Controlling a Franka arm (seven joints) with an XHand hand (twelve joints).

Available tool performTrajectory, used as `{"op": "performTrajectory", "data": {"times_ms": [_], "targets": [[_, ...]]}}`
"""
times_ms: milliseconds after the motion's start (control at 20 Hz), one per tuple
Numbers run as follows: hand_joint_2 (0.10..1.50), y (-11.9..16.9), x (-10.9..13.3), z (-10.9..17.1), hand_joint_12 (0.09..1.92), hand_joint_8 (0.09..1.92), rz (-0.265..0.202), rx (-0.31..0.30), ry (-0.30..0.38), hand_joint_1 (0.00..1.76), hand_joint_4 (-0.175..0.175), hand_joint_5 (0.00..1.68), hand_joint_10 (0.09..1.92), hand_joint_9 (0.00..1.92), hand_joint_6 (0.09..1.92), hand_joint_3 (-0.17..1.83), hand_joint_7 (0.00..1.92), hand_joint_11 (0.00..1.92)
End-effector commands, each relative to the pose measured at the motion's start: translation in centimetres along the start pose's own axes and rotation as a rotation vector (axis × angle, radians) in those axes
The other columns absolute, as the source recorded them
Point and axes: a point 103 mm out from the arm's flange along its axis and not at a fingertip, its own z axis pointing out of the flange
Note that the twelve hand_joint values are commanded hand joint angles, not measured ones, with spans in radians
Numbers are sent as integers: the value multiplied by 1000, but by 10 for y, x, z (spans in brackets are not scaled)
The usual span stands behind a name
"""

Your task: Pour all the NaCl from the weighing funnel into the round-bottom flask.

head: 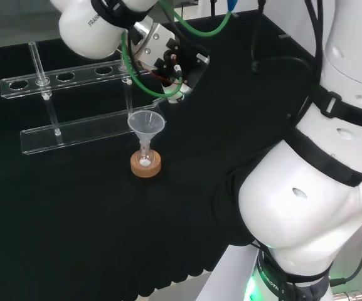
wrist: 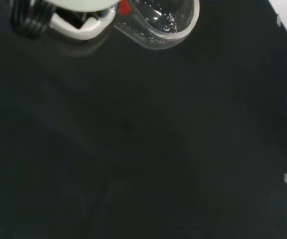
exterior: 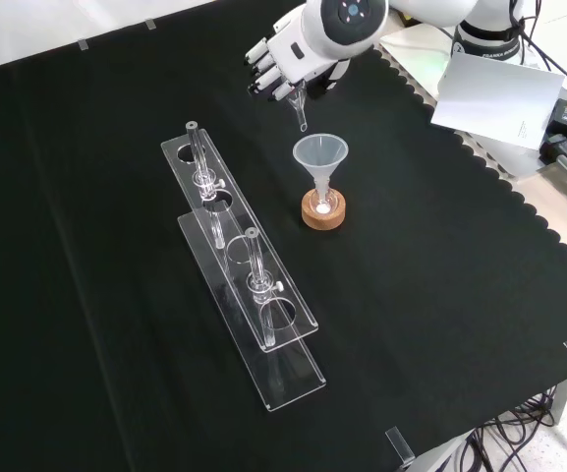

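Robot hand: in the front view my robot hand (exterior: 285,59) is at the far side of the desk (exterior: 440,275), fingers curled round the weighing funnel (exterior: 300,110).
Weighing funnel: front view shows its thin spout pointing down, just above and to the left of the clear funnel (exterior: 319,155), apart from it; the wrist view shows its rounded bowl (wrist: 159,20) with a few white grains clinging inside.
Round-bottom flask: sits on a cork ring (head: 146,164) mid-desk, with the clear funnel in its neck; white powder shows in its bottom (head: 145,162) in the head view.
Rack: one clear two-shelf rack stands left of the flask in the front view, farther off in the head view.
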Motion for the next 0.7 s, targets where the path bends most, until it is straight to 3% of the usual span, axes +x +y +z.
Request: {"op": "performTrajectory", "data": {"times_ms": [50, 700], "targets": [[690, 3, -30, 25, 1080, 637, 16, -24, 241, 1091, 175, 1189, 332, 924, 826, 663, 550, 740], [692, 4, -43, 44, 1078, 638, 29, -11, 370, 1091, 175, 1188, 332, 927, 826, 660, 551, 744]]}}
